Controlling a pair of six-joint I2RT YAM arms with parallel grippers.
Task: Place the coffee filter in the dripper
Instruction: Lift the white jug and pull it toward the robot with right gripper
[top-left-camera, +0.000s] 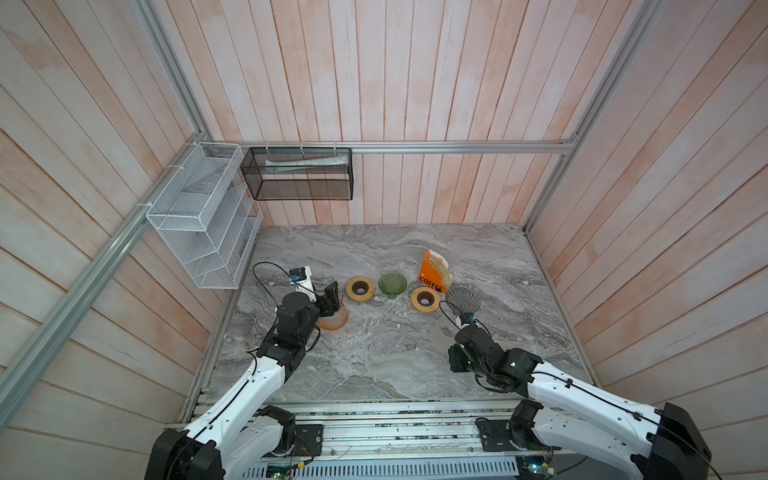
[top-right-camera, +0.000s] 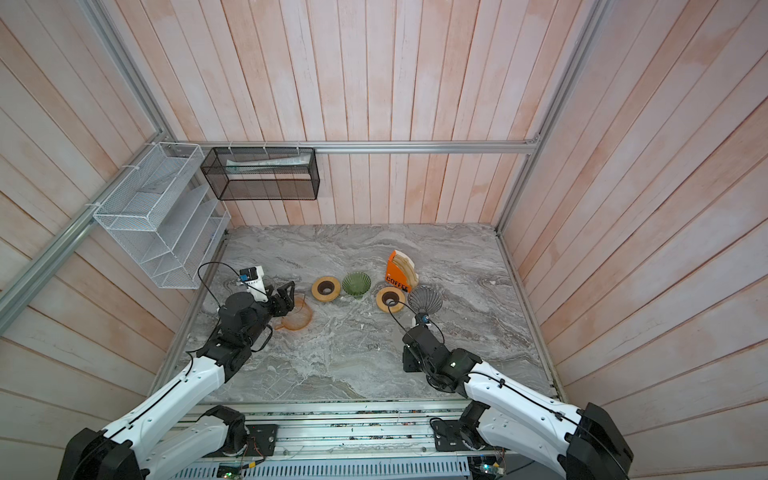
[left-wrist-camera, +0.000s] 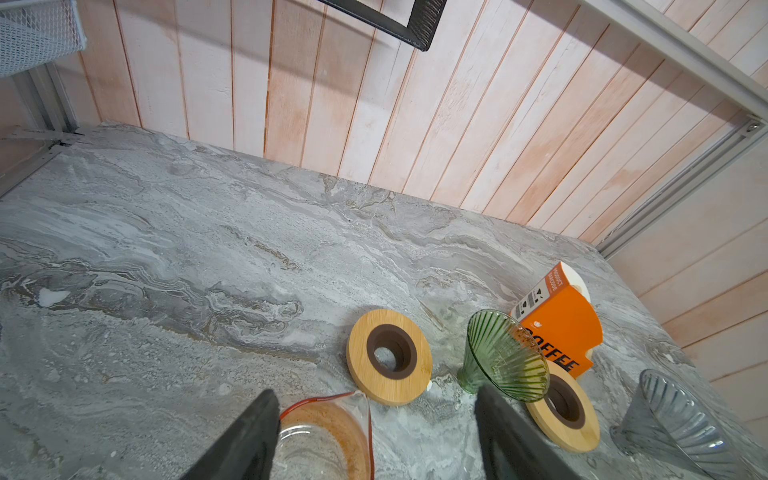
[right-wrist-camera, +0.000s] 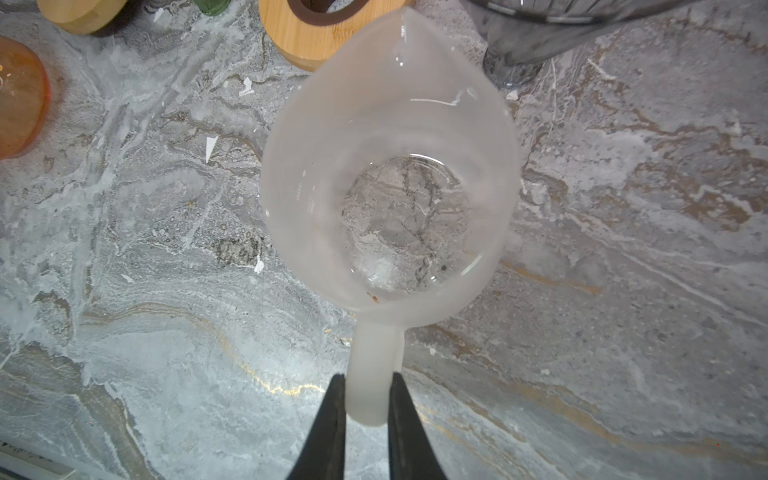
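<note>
Sitting in the orange holder (top-left-camera: 428, 276) at the table's (top-left-camera: 374, 365) back, the coffee filters (top-left-camera: 439, 261) are untouched. The green dripper (top-left-camera: 392, 284) and grey dripper (top-left-camera: 462, 298) are empty, so all remains to do. The right fingers (right-wrist-camera: 328, 415) pinch the frosted pitcher's (right-wrist-camera: 386, 166) handle. The left fingers (left-wrist-camera: 249, 436) are spread over the amber pitcher (left-wrist-camera: 328, 432). Wooden rings (top-left-camera: 360, 288) crowd the drippers.

**Coffee gear lined up on the marble**

In a top view, at lower centre of the frame, a wooden ring (top-right-camera: 316, 289), a green dripper (top-right-camera: 356, 284), a second wooden ring (top-right-camera: 381, 300) and a grey dripper (top-right-camera: 424, 299) stand in a row on the marble table (top-right-camera: 353, 365). An orange coffee filter box (top-right-camera: 397, 274) stands upright just behind, with filters (top-right-camera: 406, 264) showing. Left of the row, the left gripper (top-right-camera: 291, 298), jaws parted, hangs over an orange-tinted glass pitcher (top-right-camera: 300, 321). A white wire basket (top-right-camera: 158, 220) and a black wire basket (top-right-camera: 266, 174) hang at upper left.
</note>
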